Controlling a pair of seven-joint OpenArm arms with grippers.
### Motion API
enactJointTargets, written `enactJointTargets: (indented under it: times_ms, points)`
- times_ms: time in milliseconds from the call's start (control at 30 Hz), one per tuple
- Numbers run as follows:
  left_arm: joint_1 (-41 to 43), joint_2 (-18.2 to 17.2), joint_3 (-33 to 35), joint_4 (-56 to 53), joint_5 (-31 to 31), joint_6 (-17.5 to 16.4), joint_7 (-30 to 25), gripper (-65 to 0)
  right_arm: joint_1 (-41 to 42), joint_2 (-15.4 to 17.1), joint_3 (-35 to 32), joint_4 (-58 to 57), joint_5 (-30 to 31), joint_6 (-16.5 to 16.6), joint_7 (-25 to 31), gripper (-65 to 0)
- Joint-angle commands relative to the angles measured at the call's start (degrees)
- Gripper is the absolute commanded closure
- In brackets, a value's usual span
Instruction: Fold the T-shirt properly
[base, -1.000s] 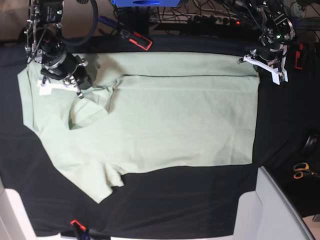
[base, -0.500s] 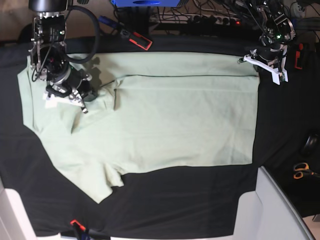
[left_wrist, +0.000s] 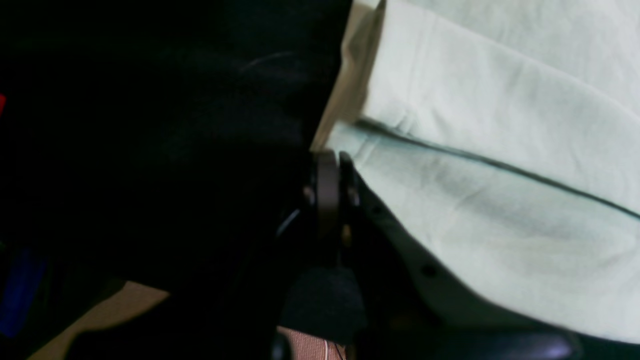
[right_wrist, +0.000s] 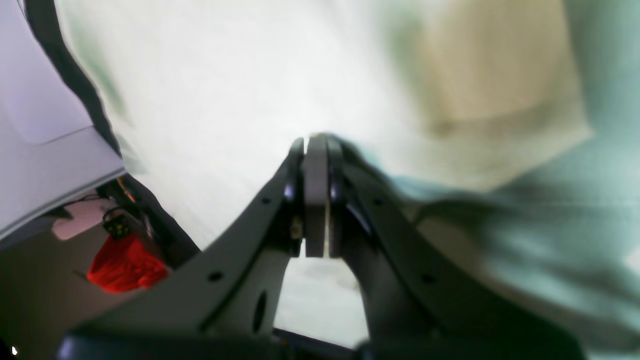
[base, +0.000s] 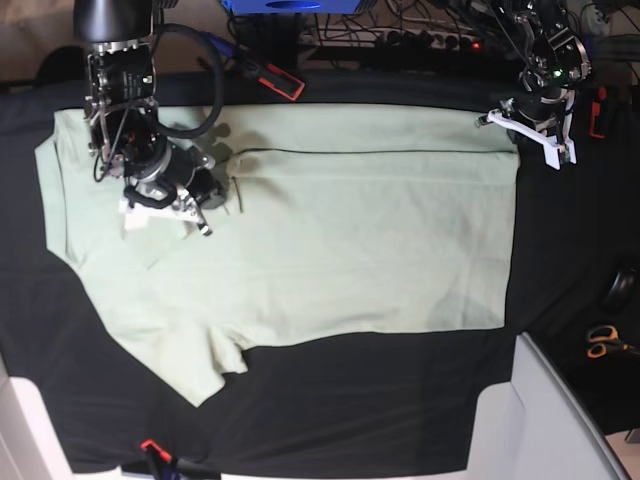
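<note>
The right gripper's (right_wrist: 316, 145) fingers (right_wrist: 316, 200) are pressed flat together, pad against pad, over the pale cloth of the T-shirt (base: 330, 240). The wrist view is blurred, and whether a thin fold of fabric is caught at their tips cannot be told. In the base view this gripper (base: 165, 205) sits low over the shirt's shoulder region, on that view's left, with cloth slightly rumpled beneath it.

The left gripper's (left_wrist: 334, 155) fingers (left_wrist: 327, 190) are likewise clenched tight, their tips right at the shirt's corner where the green hem meets the black table covering (left_wrist: 150, 150). Whether they pinch the hem or only touch it cannot be told. In the base view the left gripper (base: 540, 135) stands at the shirt's upper right corner.

The T-shirt is plain pale mint green and lies spread across the middle of the black covering (base: 350, 420), its length running left to right. A long strip along its far edge is folded over, leaving a thin dark crease line parallel to that edge. The right-hand hem is straight; the near edge is straight too, ending in a sleeve (base: 205, 370) that juts toward the front left.

Bare black cloth lies open along the front and right. A grey-white panel (base: 540, 420) fills the front right corner, with scissors (base: 603, 342) near the right edge. Cables and a red-tipped tool (base: 275, 80) crowd the far edge.
</note>
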Motion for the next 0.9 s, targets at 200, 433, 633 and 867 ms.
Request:
enactJointTargets:
  times_ms: [200, 433, 633, 867]
  points:
    - [0.3, -0.5, -5.4, 9.2, 1.2, 0.6, 1.1, 0.0, 4.4, 9.0, 0.1, 14.2, 0.7, 1.7, -4.5, 0.0]
    - [-1.9, -6.9, -1.0, 9.9, 1.2, 0.6, 1.1, 0.0, 9.7, 22.0, 0.0, 4.7, -5.1, 2.2, -4.3, 0.0]
    - [-2.0, -7.3, 0.9, 10.0, 0.9, 0.6, 1.3, 0.0, 4.9, 22.0, 0.4, 6.3, -8.8, 7.3, -4.3, 0.0]
    - [3.0, -3.9, 0.4, 11.4, 0.7, 0.6, 7.0, 0.0, -9.1, 10.5, 0.4, 20.1, -8.9, 7.3, -4.2, 0.0]
